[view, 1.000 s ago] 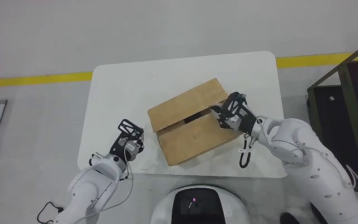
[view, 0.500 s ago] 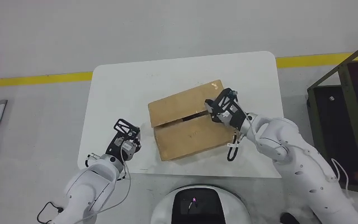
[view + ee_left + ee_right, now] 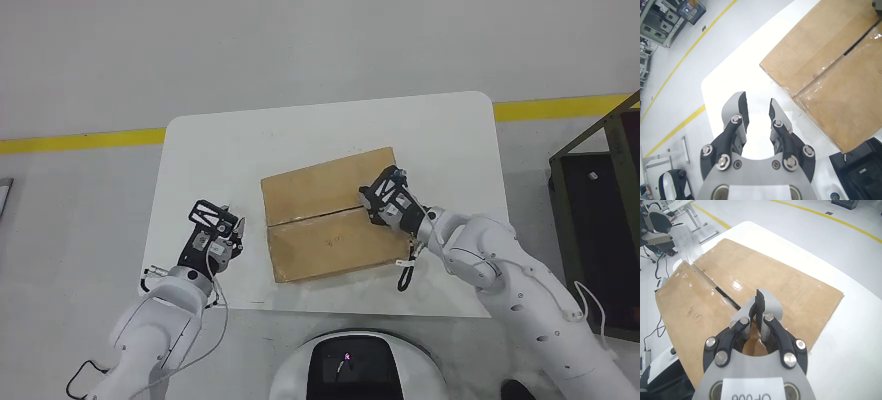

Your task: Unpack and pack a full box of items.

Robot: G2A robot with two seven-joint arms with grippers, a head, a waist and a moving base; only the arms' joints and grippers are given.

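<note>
Box (image 3: 325, 215) lies closed on the counter (image 3: 200, 150), near edge close to the front rim; bare room behind and left; right hand (image 3: 759, 296), fingers pinched together on nothing, over the box's right end; left hand (image 3: 757, 102), narrowly parted, above bare counter beside the box's left edge.

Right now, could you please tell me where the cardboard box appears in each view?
Top view: cardboard box central, the right pincer at its edge.
Left wrist view: box ahead of the open left pincer, untouched.
Right wrist view: box beneath the shut right pincer.
Shared landmark: the seam between its flaps.
</note>
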